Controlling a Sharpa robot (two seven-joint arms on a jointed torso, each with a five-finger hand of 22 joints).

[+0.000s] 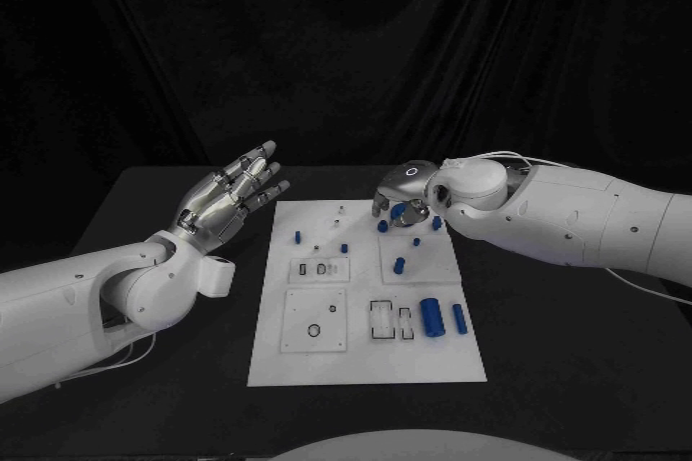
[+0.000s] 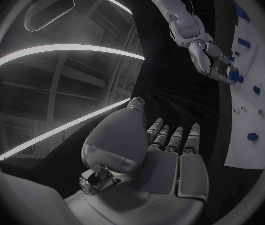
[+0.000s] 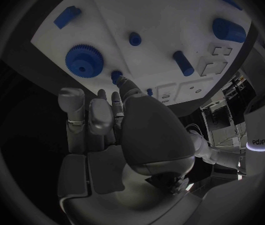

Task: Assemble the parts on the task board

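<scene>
1. The task board point(image 1: 368, 356) lies in the middle of the black table point(image 1: 577, 361), its long sides running from the near edge toward the far edge.
2. The right hand point(image 1: 405, 196) hangs over the board's far right corner, fingers curled downward. In the right wrist view its fingertips point(image 3: 117, 92) point at the board beside the blue gear point(image 3: 84, 60).
3. Whether that hand holds a part I cannot tell. In the head view a blue piece shows at the fingertips, but the right wrist view seems to show the gear lying flat on the board just beside them, with no plain contact.
4. The left hand point(image 1: 231, 196) is raised off the board's far left corner, over bare table, fingers apart and straight, holding nothing. The left wrist view agrees: its palm is flat and its fingers point(image 2: 173, 137) are extended.
5. Loose parts: a large blue cylinder point(image 1: 430, 317) and a slimmer blue pin point(image 1: 460, 319) lie side by side near the board's near right corner, long axes along the board's length. Small blue pegs point(image 1: 400, 265) stand scattered over the far half.
6. The deciding relation, as I judge it: the gear lies directly under the right hand's fingertips, far closer to it than to the left hand, so the right hand is the one placed to work it.
7. The cylinder and pin lie toward the near edge from the right hand, still on its side of the board.
</scene>
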